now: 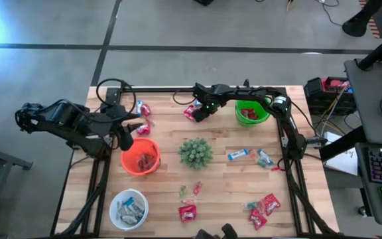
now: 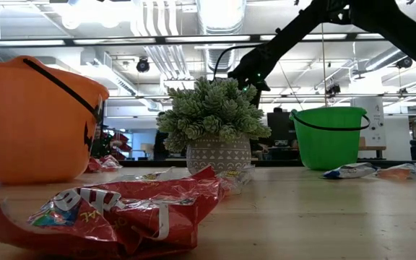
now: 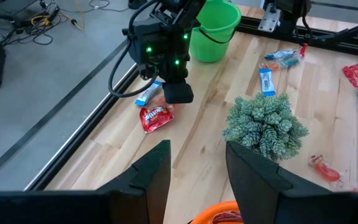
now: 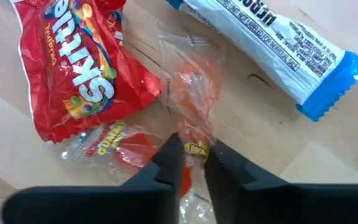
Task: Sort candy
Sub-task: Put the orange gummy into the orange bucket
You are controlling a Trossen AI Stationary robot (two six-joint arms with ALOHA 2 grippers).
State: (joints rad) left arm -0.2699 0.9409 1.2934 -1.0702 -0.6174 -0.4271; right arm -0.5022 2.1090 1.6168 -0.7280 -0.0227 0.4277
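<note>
My right claw (image 4: 191, 163) was down on the tabletop (image 1: 231, 186) at twelve o'clock from the plant (image 1: 195, 153), clamped on a clear orange candy (image 4: 193, 99) beside a red packet (image 4: 79, 62). My left claw (image 3: 197, 168) hung apart over the orange bucket (image 1: 140, 157).

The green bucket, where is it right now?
In the high view the green bucket sits near the table's far edge, right of the middle. The right gripper works over candy just to its left, and the spiky plant stands nearer the middle.
</note>
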